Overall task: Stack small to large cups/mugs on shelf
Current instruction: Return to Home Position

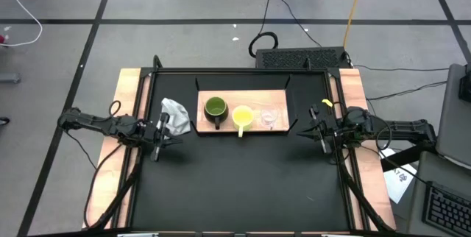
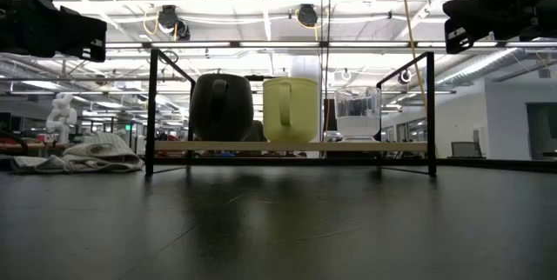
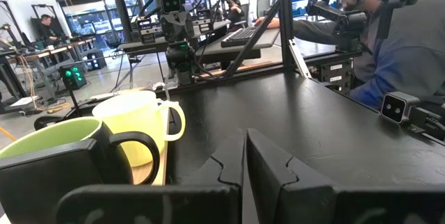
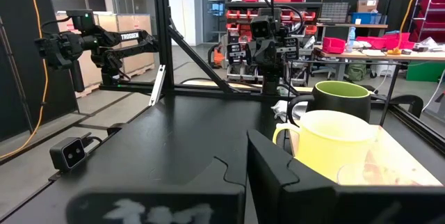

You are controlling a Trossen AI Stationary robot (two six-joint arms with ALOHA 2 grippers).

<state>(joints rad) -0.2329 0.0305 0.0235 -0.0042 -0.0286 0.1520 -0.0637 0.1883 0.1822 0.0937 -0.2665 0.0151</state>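
The light-wood shelf (image 1: 280, 98) stands at the table's far middle on a thin dark frame. On it, from left to right, stand the olive-green mug (image 1: 215, 107), the yellow mug (image 1: 243, 116) and the clear glass cup (image 1: 269, 116), each upright on its base and side by side. In the low view they show as green mug (image 2: 222, 106), yellow mug (image 2: 291, 109) and glass cup (image 2: 357, 110). My left gripper (image 1: 171, 132) is shut and empty left of the shelf, raised above the table. My right gripper (image 1: 305, 130) is shut and empty right of the shelf.
A grey-white cloth wad (image 1: 175, 114) lies on the table beside the shelf's left end, close to my left gripper. Pale wooden planks (image 1: 121, 119) run along both table sides. The black tabletop (image 1: 243, 185) lies open in front of the shelf.
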